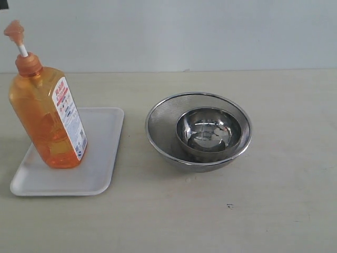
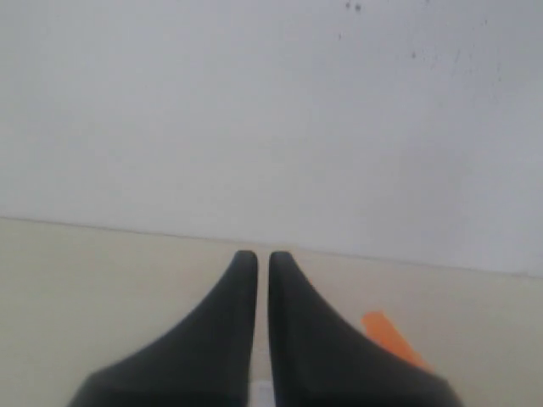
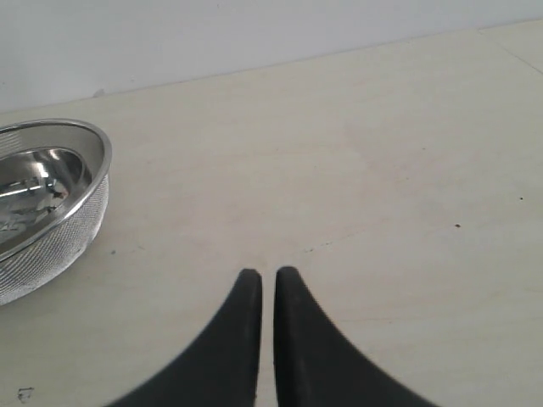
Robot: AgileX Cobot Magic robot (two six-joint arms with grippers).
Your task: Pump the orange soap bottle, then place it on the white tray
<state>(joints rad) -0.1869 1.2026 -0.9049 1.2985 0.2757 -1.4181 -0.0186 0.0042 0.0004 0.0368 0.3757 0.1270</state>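
The tall translucent orange plastic soap bottle (image 1: pixel 46 118) with a white printed label stands on its base on the flat rectangular white tray (image 1: pixel 102 158), near the tray's middle. Its label faces 3 o'clock. Its orange pump head (image 1: pixel 14 29) is up on a white stem and reaches toward 11 o'clock. The tray holds the bottle alone and lies at 9 o'clock on the pale beige table (image 1: pixel 263 211).

At 3 o'clock from the tray, apart from it, sits a round steel mesh strainer (image 1: pixel 160 132). A smaller polished steel bowl (image 1: pixel 209 132) rests inside it, set toward the strainer's 4 o'clock side, with only reflections on its inner surface.

The left gripper (image 2: pixel 262 258) has its dark jaws drawn together, with only a thin slit between the tips and nothing in it. An orange sliver (image 2: pixel 392 337) shows beside it, too little to identify. The right gripper (image 3: pixel 267 275) is likewise closed on nothing, over bare table near the strainer.
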